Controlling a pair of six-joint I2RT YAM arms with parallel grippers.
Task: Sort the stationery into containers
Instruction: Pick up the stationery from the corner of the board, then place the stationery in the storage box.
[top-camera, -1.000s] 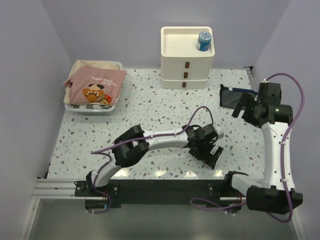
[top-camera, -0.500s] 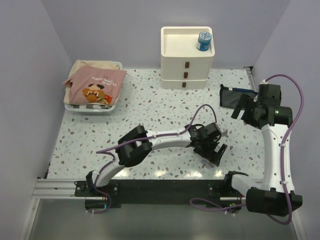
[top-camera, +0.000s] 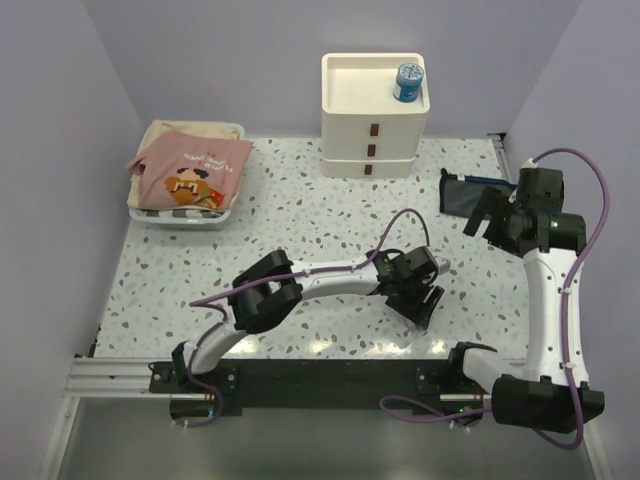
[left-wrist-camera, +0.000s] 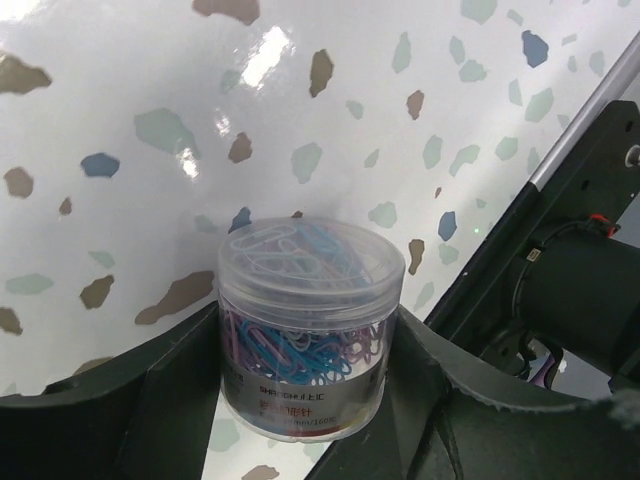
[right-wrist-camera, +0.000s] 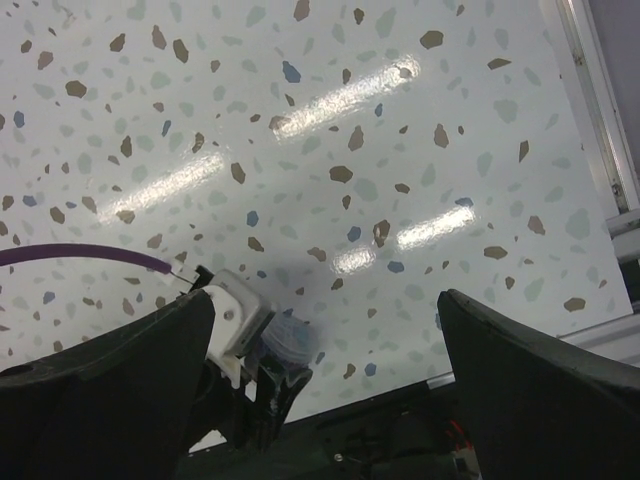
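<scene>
A clear round tub of coloured paper clips (left-wrist-camera: 310, 320) stands on the speckled table near the front edge. My left gripper (left-wrist-camera: 305, 338) has its dark fingers (left-wrist-camera: 170, 380) pressed against both sides of the tub. From above, the left gripper (top-camera: 424, 298) covers the tub. The right wrist view also catches the tub (right-wrist-camera: 292, 343). My right gripper (top-camera: 490, 213) hangs open and empty, high above the table beside the navy pouch (top-camera: 460, 194). The cream drawer unit (top-camera: 372, 135) stands at the back with a blue tub (top-camera: 408, 82) on its tray top.
A white basket (top-camera: 180, 218) with a pink printed cloth (top-camera: 192, 170) sits at the back left. The black mounting rail (top-camera: 300, 378) runs along the near edge. Lavender walls close in the table on three sides.
The left gripper's fingers have closed from wide open onto the sides of the paper-clip tub. Its wrist shifted slightly. The right arm has barely moved.
</scene>
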